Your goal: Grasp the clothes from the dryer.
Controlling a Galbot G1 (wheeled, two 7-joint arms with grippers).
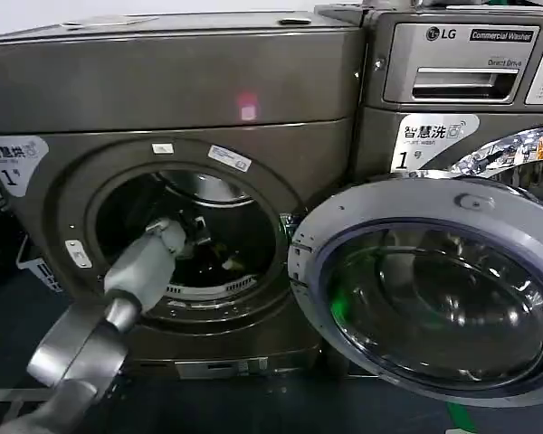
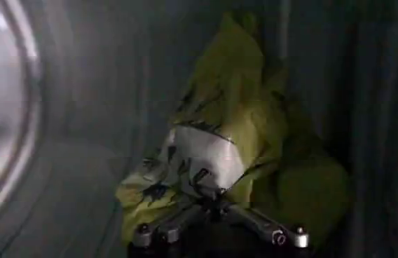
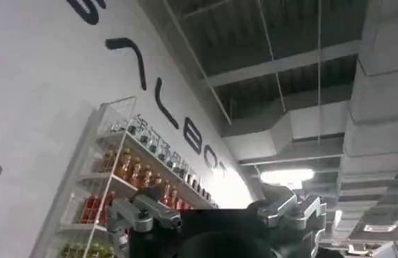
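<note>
Left arm reaching through the open porthole of the dryer (image 1: pixel 172 136); clothes inside the drum.

Head view: the left gripper (image 1: pixel 199 237) sits inside the dark drum, its fingertips hard to make out, and the clothes are largely lost in shadow there. Left wrist view: the left gripper's 2 fingers (image 2: pixel 158 231) are closed together, cut off at the frame edge, with the clothes (image 2: pixel 234 140) just beyond them against the drum wall; contact cannot be told. The bundle stands upright, long axis vertical, peak uppermost, whitish patch facing the camera. The right gripper (image 3: pixel 216 214) is raised toward the ceiling, fingers apart, holding nothing. The round door (image 1: pixel 434 289) hangs open at the right.
</note>
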